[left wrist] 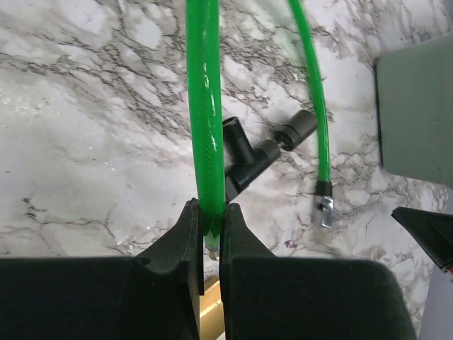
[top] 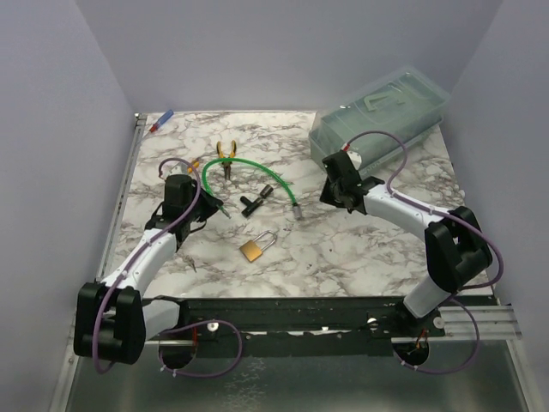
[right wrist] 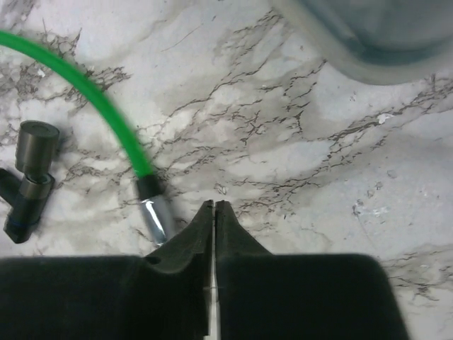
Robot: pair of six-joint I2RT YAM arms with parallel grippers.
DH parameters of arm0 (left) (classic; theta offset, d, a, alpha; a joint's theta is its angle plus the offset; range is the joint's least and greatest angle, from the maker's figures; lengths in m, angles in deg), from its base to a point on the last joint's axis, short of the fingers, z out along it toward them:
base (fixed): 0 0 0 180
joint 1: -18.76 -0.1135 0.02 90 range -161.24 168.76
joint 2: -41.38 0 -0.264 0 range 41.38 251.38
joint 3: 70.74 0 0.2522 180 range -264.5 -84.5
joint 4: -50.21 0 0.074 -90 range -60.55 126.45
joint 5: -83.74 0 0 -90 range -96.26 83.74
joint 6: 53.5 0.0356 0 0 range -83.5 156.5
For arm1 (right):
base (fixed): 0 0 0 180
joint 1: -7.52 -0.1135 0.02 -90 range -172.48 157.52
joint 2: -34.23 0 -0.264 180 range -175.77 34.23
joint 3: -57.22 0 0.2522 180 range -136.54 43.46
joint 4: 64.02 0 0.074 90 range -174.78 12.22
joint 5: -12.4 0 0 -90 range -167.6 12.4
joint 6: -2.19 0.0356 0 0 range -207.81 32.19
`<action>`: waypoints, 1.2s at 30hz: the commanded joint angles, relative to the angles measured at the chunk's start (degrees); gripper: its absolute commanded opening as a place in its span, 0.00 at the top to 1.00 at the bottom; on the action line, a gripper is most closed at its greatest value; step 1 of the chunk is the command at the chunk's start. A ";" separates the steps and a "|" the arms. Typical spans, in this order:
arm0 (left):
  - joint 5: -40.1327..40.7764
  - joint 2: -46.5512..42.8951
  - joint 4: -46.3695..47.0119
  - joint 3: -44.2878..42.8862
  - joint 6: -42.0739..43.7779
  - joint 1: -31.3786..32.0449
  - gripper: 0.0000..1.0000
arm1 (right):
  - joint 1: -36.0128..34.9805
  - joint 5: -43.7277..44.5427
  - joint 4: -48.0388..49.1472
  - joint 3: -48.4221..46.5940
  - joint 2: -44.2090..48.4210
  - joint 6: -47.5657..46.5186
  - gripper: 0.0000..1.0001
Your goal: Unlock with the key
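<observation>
The small brass padlock (top: 255, 248) lies shut on the marble in front of the two arms; a strip of its brass (left wrist: 205, 306) shows under my left fingers. My left gripper (top: 214, 206) (left wrist: 210, 212) is shut on one end of the green cable (left wrist: 205, 106). The cable loops back past the black T-shaped piece (top: 257, 199) (left wrist: 248, 156) to its silvery cylinder end (top: 297, 209) (right wrist: 156, 216). My right gripper (top: 330, 196) (right wrist: 214, 205) hovers just right of that end, its jaws pressed together with only a hairline slit. The key shows in no view.
Yellow-handled pliers (top: 226, 154) lie behind the cable loop. A clear plastic box (top: 382, 112) (right wrist: 368, 35) stands at the back right, close behind my right gripper. A red and blue pen (top: 161, 122) lies at the back left corner. The table edge runs along the left.
</observation>
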 commanded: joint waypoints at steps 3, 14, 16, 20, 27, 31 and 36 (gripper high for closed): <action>-4.62 5.43 4.05 0.83 -2.07 -6.83 1.00 | 3.72 -2.65 1.34 0.94 -2.90 -2.42 1.00; -8.70 13.88 9.85 3.55 -4.77 -8.60 1.00 | 3.72 -12.31 5.50 3.99 -4.48 -1.98 1.00; -9.16 15.12 11.40 4.68 -6.13 -8.61 1.00 | 3.77 -15.63 7.20 5.26 -3.42 -3.36 1.00; -11.30 18.41 15.48 6.32 -9.01 -8.70 1.00 | 3.71 -22.18 12.17 9.47 0.35 -5.58 0.99; -13.18 20.79 17.48 6.55 -9.77 -8.88 0.68 | 2.75 -23.71 12.62 12.69 7.24 -7.85 0.78; -11.73 16.66 16.16 7.74 -10.21 -8.88 0.44 | 0.98 -21.40 9.59 12.59 10.06 -8.33 0.71; -10.03 9.43 9.70 7.77 -9.15 -8.88 0.32 | -2.95 -17.13 5.68 12.00 12.29 -8.04 0.63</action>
